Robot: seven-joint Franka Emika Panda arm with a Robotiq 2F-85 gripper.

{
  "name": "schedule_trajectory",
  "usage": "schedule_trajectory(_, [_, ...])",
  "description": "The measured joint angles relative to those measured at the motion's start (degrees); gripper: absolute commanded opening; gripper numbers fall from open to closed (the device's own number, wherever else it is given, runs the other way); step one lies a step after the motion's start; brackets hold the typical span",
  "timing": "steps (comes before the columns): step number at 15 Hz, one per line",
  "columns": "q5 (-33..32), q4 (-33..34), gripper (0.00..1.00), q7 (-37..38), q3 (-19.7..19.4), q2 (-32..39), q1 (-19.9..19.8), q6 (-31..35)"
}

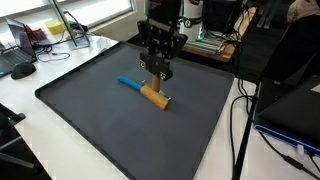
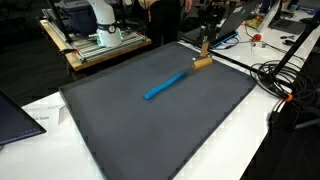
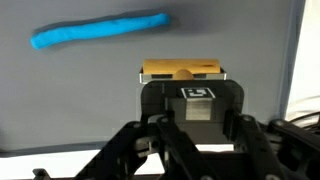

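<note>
One wooden roller [image 1: 155, 96] at gripper [image 1: 160, 73] tips; gripper closed, seemingly clamping it; blue stick [image 1: 128, 83] lies near roller.

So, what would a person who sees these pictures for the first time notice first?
The eye falls first on the black tool, which stands closed on a tan wooden roller above the dark grey mat. Next is the bright blue stick, perhaps a roll of modelling dough, lying flat on the mat near the roller. The tool does not touch it.
</note>
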Motion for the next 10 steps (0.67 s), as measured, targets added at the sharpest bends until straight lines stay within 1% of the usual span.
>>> schedule_trajectory(6, [-0.9, -0.2, 0.22, -0.8, -2.2, 1.0, -0.3, 0.0])
schedule_trajectory(10, [-0.3, -0.1, 0.22, -4.2, -3.2, 1.2, -2.1, 0.0])
